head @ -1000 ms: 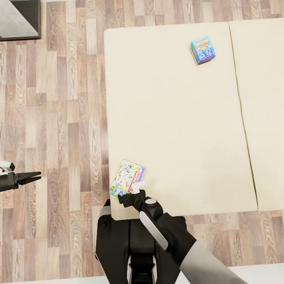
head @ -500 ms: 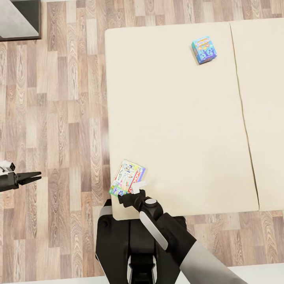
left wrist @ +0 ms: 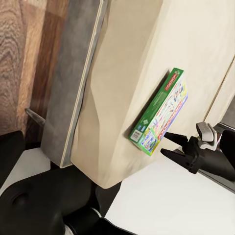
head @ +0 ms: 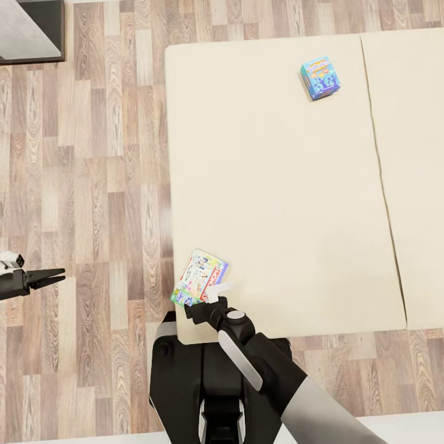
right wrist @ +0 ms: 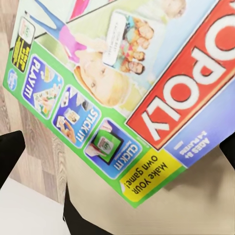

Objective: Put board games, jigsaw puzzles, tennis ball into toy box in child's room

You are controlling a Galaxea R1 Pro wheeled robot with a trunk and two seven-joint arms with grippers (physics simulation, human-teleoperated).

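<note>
Barely changed over the last second, the right gripper (head: 198,306), jaws spread and empty, hovers at the white board game (head: 199,277) on the bed's (head: 277,203) near-left corner, grasp pending, while the left gripper (head: 57,274) hangs open above the floor (head: 92,185).

Bed (head: 283,203) was mostly bare; only the white game box (head: 200,277) at lower left and blue box (head: 320,78) at top blocked passage.

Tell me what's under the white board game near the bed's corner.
The white board game lies flat on the cream mattress of the bed, close to its corner, with the right tool at its near edge. Anything between box and mattress is covered.
</note>
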